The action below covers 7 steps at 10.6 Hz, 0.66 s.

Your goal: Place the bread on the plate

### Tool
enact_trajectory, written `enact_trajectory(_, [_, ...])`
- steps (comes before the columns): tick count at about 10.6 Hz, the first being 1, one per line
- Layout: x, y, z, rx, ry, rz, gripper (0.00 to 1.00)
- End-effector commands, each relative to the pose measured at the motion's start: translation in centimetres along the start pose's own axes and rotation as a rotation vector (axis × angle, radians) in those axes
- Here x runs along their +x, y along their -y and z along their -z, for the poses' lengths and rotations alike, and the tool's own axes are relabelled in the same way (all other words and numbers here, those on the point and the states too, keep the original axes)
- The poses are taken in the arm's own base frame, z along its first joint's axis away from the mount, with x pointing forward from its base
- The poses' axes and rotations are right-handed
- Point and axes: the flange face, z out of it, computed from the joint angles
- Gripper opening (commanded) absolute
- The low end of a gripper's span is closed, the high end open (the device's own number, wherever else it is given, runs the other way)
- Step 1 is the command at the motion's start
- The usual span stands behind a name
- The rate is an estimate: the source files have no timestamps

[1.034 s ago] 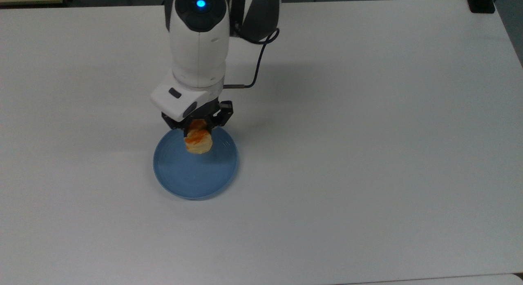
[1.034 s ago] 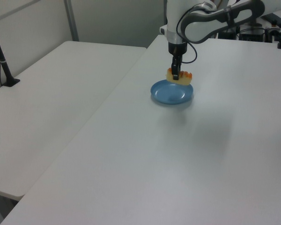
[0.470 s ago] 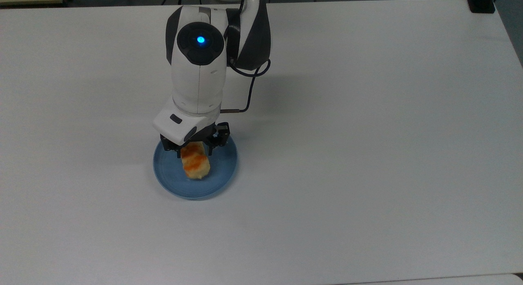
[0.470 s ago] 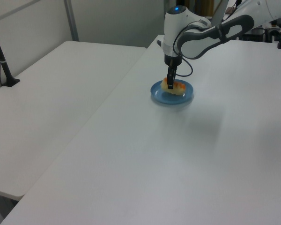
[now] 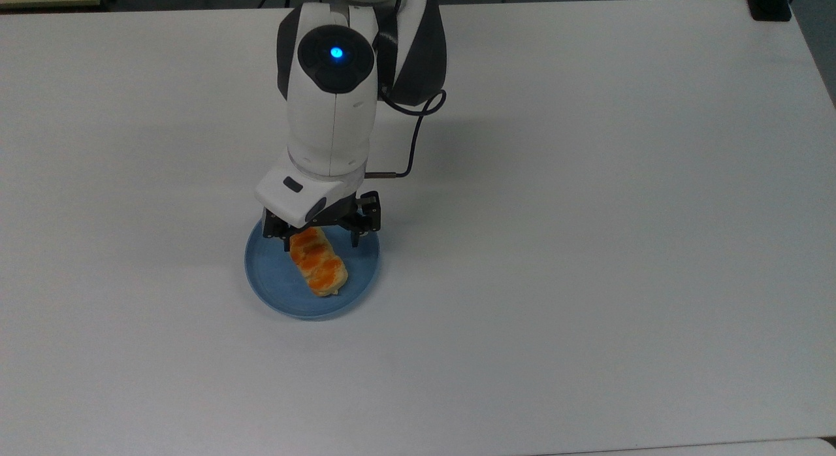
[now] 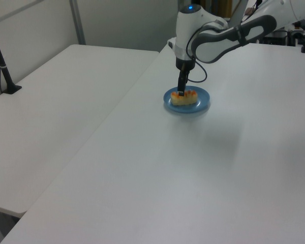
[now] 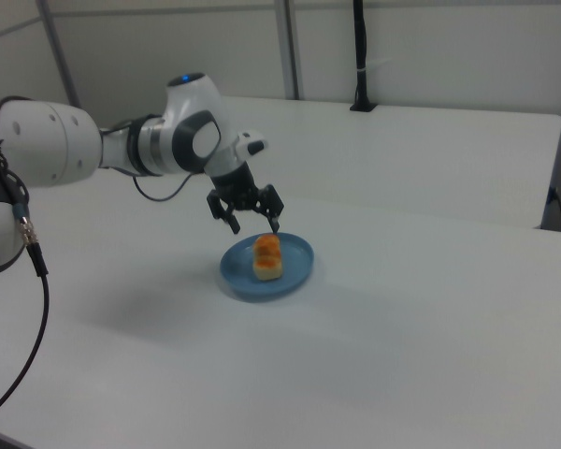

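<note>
We see the bread (image 5: 318, 271) lying flat inside the light-blue plate (image 5: 274, 293), its orange-topped side facing up, with its long axis running diagonally from the plate's upper middle toward the top view's lower right. In the right view the bread (image 7: 267, 258) sits near the plate's centre, clear of the plate (image 7: 294, 277) rim. The plate rests on the white counter (image 5: 588, 247), toward the top view's left of centre. The pincer (image 5: 321, 237) is released: its two black fingers (image 5: 286, 240) stand spread apart on either side of the bread's upper end, and in the right view the pincer (image 7: 253, 222) hangs just above the plate's far edge with a visible gap between the fingertips and the bread. We cannot tell from the left view whether the pincer (image 6: 181, 93) touches the bread (image 6: 185, 98), as the two overlap there. A black cable (image 5: 411, 139) loops from the arm's wrist (image 5: 330, 116) down beside the pincer housing.
</note>
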Motion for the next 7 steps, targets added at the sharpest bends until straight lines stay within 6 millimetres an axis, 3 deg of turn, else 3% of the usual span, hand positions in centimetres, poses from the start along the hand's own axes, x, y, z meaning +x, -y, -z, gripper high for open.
enact_trajectory(1, [-2.8, -1.4, 10.5, 0.010, 0.052, -0.136, 1.00])
enact_trajectory(3, [-7.5, -3.0, 17.5, 0.052, 0.157, -0.199, 1.00])
enact_trajectory(4, [-9.7, -3.5, 20.0, 0.088, 0.173, -0.216, 1.00])
enact_trajectory(6, [-12.7, -5.9, 23.0, 0.146, 0.160, -0.274, 1.00])
enact_trajectory(7, [-13.1, -6.0, 23.5, 0.155, 0.158, -0.279, 1.00])
